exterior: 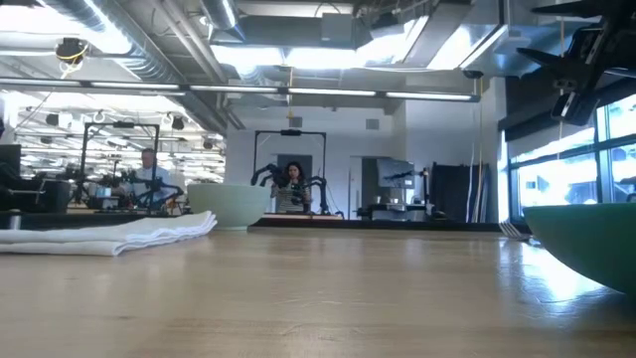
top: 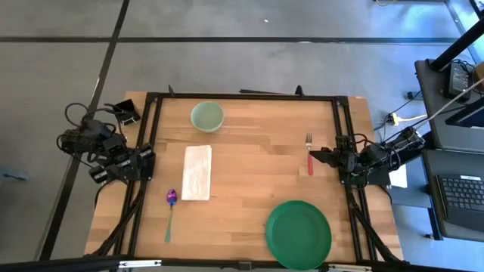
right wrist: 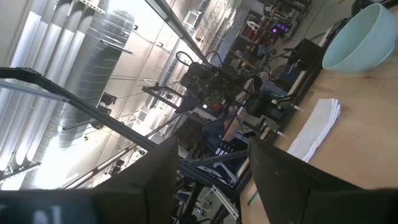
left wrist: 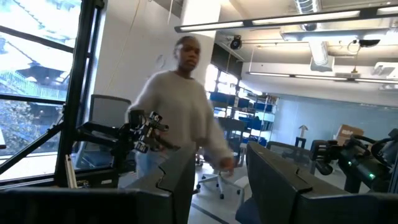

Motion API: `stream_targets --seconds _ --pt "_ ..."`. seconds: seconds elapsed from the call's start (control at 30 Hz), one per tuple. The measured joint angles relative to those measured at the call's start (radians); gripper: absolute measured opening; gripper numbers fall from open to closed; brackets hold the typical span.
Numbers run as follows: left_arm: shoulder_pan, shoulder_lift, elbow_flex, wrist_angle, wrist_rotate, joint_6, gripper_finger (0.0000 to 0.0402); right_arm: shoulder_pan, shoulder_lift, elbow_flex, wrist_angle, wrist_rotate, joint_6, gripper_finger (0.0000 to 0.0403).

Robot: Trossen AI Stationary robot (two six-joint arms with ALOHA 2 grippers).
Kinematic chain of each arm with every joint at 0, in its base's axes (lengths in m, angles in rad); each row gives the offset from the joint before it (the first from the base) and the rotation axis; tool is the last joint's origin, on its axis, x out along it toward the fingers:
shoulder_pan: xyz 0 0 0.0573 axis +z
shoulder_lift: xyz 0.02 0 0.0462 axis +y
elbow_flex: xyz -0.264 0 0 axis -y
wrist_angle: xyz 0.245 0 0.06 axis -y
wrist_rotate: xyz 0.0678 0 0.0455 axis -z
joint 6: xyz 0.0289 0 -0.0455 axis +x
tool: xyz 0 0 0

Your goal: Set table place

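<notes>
The wooden table point(top: 249, 189) carries a pale green bowl point(top: 206, 116) near its far edge, a folded white napkin point(top: 197, 172) lying flat, and a spoon point(top: 170, 213) with a purple bowl and green handle. A red-handled fork point(top: 309, 155) and a dark green plate point(top: 298, 233) lie further right. My left gripper point(top: 144, 162) hovers open over the left rail, away from everything. My right gripper point(top: 318, 156) is open and raised at the right side, close beside the fork's handle in the high view. The right wrist view shows the bowl point(right wrist: 357, 37) and napkin point(right wrist: 317, 127).
A black rail frame point(top: 151, 128) runs round the tabletop. The low view shows the napkin point(exterior: 119, 234), bowl point(exterior: 231, 207) and plate's rim point(exterior: 586, 239). A person in a light sweater point(left wrist: 180, 118) stands beyond the table; others sit far behind. Bare wood lies mid-table.
</notes>
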Motion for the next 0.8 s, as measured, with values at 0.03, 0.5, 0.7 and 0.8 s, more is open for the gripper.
stream_targets --seconds 0.03,0.5,0.7,0.8 --pt "0.0 0.0 0.0 0.0 0.0 0.0 0.0135 0.0 0.0 0.0 0.0 0.0 0.001 0.0197" --pt "0.0 0.0 0.0 0.0 0.0 0.0 0.0135 0.0 0.0 0.0 0.004 0.007 -0.025 0.0197" --pt "0.0 0.0 0.0 0.03 -0.067 0.254 0.0135 0.0 -0.001 0.0 0.02 0.026 -0.027 0.0197" --pt "0.0 0.0 0.0 0.12 -0.144 0.277 0.0135 0.0 -0.001 0.0 0.031 0.026 -0.022 0.0197"
